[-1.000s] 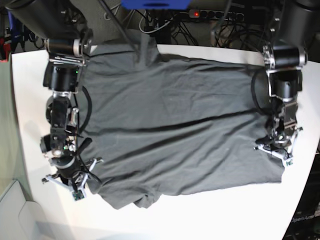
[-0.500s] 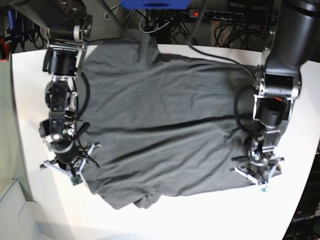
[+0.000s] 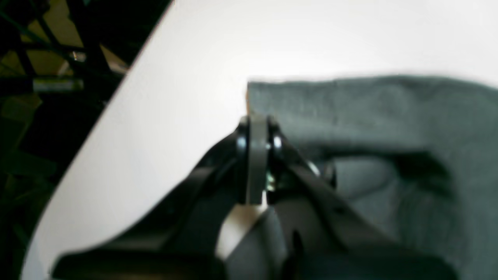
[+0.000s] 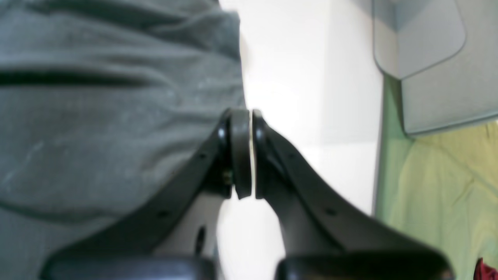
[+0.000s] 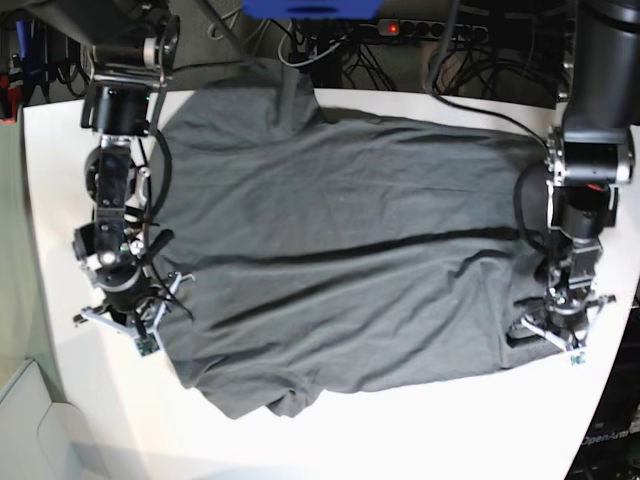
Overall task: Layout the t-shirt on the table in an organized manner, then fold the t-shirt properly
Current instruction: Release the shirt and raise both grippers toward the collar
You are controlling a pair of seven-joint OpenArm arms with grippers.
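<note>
base view shows the t-shirt (image 5: 340, 260) spread wide across the table (image 5: 420, 430), dark grey cloth lying mostly flat with a long crease running across its middle and a few softer wrinkles below it. one sleeve bulges out at the near edge of the shirt, and another part of the cloth reaches up toward the far edge of the table, where cables and a power strip (image 5: 430, 28) sit behind it.

the right gripper (image 5: 118, 322) is at the shirt's edge on the left of this view, held well above the white surface. in the right wrist view the right gripper (image 4: 244, 153) has its jaws pressed together, right at the border of the t-shirt (image 4: 97, 116); whether any cloth is pinched between them cannot be told. bare table (image 4: 311, 77) lies beside it, and a pale grey bin (image 4: 428, 58) stands past the table's edge.

the left gripper (image 5: 560, 335) is at the opposite edge of the shirt, on the right of the base view, where the cloth is rumpled into a small fold. in the blurred left wrist view the left gripper (image 3: 256, 155) is likewise closed, its tips at a corner of the t-shirt (image 3: 369, 116) with the fabric humped up just beside it; a pinch of cloth cannot be confirmed. the white table (image 3: 175, 97) runs off to a dark gap at the side.
</note>
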